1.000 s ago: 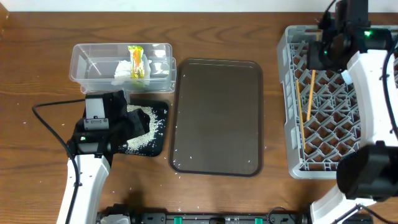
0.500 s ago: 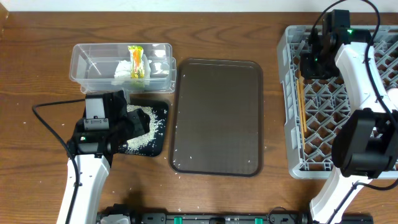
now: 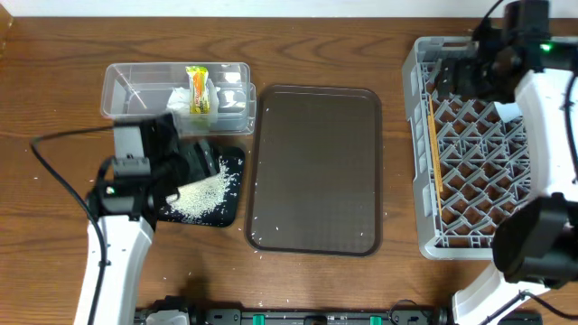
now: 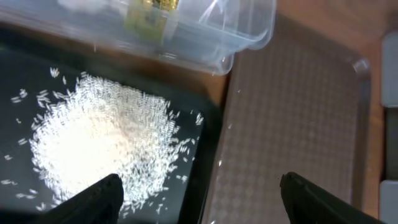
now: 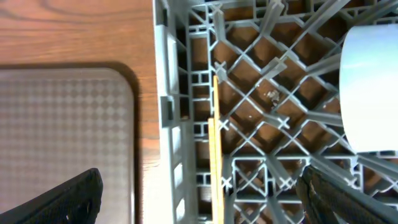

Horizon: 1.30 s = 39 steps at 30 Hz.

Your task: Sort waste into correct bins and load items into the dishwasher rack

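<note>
You seemed well along: rice [image 3: 203, 194] in the black tray [image 3: 233, 217], wrapper [image 3: 197, 88] and tissue [image 3: 181, 106] in the clear tub [image 3: 122, 86], chopsticks [image 3: 433, 153] in the rack [image 3: 470, 181], left gripper [image 4: 199, 196] and right gripper [image 5: 205, 196] both spread wide, empty.

Left arm [image 3: 116, 257]: white forearm runs up from the near edge, black wrist bent toward its right. Left gripper [image 4: 202, 202] points forward and down, jaws wide apart; dark fingertips [image 4: 99, 198] sit in the lower corners of the wrist view.

Right arm [image 3: 545, 117]: white link reaches far out, wrist turned to its left. Right gripper [image 5: 205, 196] faces down, jaws spread wide.
</note>
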### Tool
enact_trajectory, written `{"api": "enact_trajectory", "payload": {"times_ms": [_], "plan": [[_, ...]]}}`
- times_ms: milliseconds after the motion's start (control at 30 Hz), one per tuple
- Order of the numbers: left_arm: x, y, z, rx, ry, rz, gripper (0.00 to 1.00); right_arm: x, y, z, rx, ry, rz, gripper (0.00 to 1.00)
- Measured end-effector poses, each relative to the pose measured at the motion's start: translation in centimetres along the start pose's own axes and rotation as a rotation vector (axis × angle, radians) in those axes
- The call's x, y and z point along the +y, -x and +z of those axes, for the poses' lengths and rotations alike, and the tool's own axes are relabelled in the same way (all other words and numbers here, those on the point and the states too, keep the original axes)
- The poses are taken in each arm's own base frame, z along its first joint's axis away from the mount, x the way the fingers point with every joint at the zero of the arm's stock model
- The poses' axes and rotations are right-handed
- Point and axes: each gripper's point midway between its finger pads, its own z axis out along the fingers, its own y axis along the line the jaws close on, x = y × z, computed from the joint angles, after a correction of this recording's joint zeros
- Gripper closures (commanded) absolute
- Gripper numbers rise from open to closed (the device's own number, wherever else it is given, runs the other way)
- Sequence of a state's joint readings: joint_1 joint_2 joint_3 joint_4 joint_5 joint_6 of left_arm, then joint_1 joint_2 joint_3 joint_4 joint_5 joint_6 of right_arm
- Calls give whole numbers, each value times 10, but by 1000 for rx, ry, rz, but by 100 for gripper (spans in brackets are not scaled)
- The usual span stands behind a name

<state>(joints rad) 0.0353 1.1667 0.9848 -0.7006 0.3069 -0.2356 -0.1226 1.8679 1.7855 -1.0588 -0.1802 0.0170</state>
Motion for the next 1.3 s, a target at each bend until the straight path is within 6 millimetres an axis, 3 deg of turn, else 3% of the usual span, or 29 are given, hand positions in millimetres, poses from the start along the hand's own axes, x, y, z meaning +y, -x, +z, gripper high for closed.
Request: {"api": "enact_trajectory", "payload": {"times_ms": [100, 267, 367, 500, 700, 733, 867, 1067, 1300], "plan": [[4, -10, -1, 103, 41, -20, 12, -1, -10, -1, 38, 15, 16, 1], [34, -57, 0, 340, 197, -65, 12, -1, -21, -1, 83, 19, 25, 1], [40, -60, -4, 346, 228, -58, 12, -3, -25, -1, 74, 8, 23, 1], [37, -48, -14, 261, 221, -25, 12, -4, -34, -11, 10, -10, 15, 1], [23, -23, -45, -55, 147, 96, 12, -1, -55, -56, -282, -34, -18, 1], [22, -21, -50, -119, 132, 117, 5, 0, -60, -62, -320, -34, -22, 1], [19, -26, -66, -292, 89, 166, 5, 2, -92, -79, -434, -36, -38, 1], [17, -35, -85, -383, 68, 192, 5, 0, -139, -71, -411, -37, -32, 1], [17, -37, -88, -391, 66, 194, 4, -4, -183, -56, -255, -42, -6, 1]]}}
